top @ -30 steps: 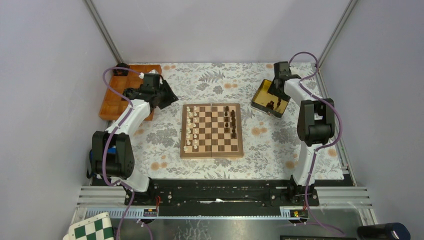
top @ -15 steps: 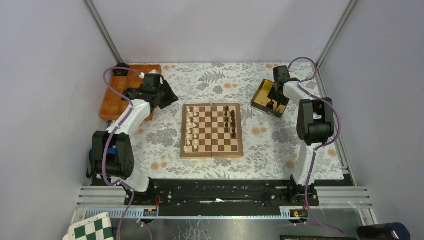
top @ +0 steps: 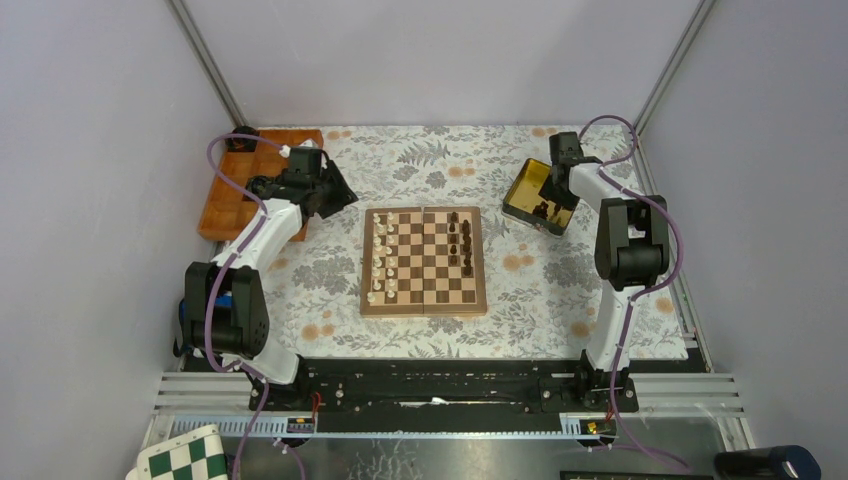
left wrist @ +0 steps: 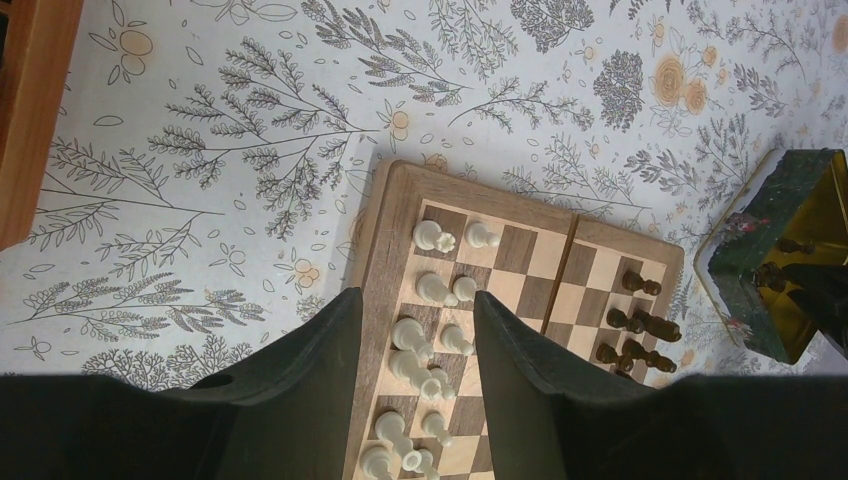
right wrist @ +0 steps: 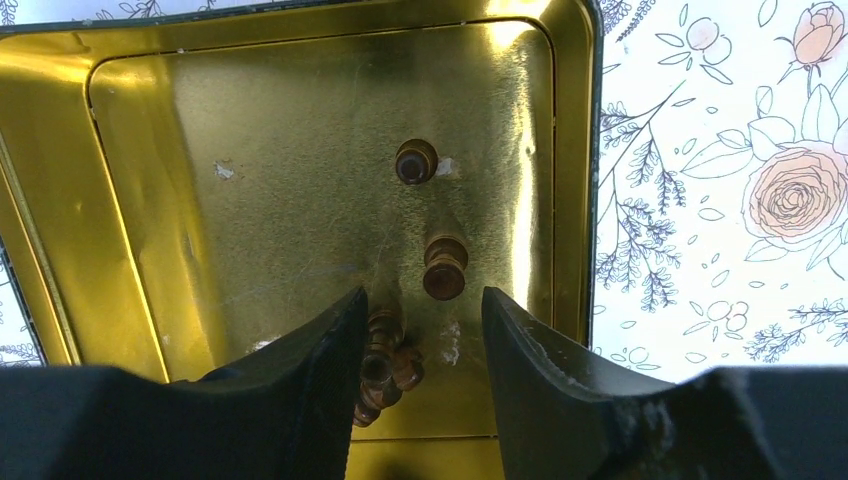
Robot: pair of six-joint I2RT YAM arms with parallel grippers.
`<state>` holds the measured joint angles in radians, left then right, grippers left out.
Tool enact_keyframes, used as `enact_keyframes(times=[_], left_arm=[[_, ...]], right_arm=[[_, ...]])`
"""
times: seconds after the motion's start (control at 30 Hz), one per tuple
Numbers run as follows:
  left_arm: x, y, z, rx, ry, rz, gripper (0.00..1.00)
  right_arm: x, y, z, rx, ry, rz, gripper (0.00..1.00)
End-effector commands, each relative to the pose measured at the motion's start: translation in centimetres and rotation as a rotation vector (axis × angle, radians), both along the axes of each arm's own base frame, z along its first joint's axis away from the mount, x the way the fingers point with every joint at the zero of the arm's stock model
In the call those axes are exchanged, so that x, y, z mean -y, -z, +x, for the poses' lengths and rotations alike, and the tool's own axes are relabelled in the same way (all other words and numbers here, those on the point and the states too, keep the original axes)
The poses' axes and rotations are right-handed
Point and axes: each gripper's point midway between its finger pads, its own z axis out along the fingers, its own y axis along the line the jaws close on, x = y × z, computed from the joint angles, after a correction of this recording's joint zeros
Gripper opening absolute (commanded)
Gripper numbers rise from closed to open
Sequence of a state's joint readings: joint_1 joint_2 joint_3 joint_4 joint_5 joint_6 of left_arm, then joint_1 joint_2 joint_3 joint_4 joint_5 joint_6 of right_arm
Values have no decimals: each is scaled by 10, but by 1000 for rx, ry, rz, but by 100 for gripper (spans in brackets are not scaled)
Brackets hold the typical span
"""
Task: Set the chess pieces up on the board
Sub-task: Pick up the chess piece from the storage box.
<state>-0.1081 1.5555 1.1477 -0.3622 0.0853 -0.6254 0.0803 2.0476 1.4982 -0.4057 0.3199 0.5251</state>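
Note:
The wooden board (top: 424, 260) lies mid-table, with cream chess pieces (top: 380, 255) on its left columns and dark ones (top: 460, 240) on the right. My left gripper (top: 338, 195) hovers off the board's far-left corner. It is open and empty, and the cream pieces (left wrist: 432, 290) show far below between its fingers. My right gripper (right wrist: 424, 298) is down inside the gold tin (right wrist: 300, 150). Its jaws stand apart around lying dark pieces (right wrist: 385, 360), which rest against the left finger. Two more dark pieces (right wrist: 417, 161) (right wrist: 445, 268) stand just ahead.
The tin (top: 541, 195) sits right of the board, under my right gripper (top: 556, 175). A wooden tray (top: 250, 180) lies at the far left behind the left arm. A green-and-white checkered board (top: 185, 455) pokes in at the bottom left. A floral cloth covers the table.
My right gripper has shifted slightly over the tin and its jaws have narrowed. The left arm has not moved.

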Motion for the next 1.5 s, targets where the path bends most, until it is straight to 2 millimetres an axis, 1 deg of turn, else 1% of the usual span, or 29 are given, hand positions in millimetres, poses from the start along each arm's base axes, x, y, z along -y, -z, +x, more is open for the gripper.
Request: enact_keyframes(times=[0.0,0.33,0.37,0.4,0.43,0.67,0.73,0.77,1.03,1.2,1.47], left_arm=[[0,-4,0,14,6,24,52],[-1,-4,0,13,7,29,51],[-1,-3,0,13,8,28,51],[-1,-3,0,12,8,29,51],[-1,-3,0,12,9,29,51],[-1,-3,2,12,11,32,51],[-1,-3,2,13,12,33,51],[-1,-3,3,13,13,34,51],[0,-3,6,14,16,34,51],[0,-4,8,16,18,36,51],[0,-4,9,13,21,41,51]], right_arm=[[5,2,5,15,22,5,51],[9,2,5,14,27,-3,49],[9,3,5,12,27,-3,48],[8,4,5,12,25,-2,43],[9,4,5,11,26,-3,41],[11,4,6,10,24,-16,38],[12,3,7,12,24,-20,32],[12,3,7,11,24,-22,32],[17,2,7,7,29,-41,32],[21,1,7,8,39,-50,36],[21,1,8,9,36,-44,34]])
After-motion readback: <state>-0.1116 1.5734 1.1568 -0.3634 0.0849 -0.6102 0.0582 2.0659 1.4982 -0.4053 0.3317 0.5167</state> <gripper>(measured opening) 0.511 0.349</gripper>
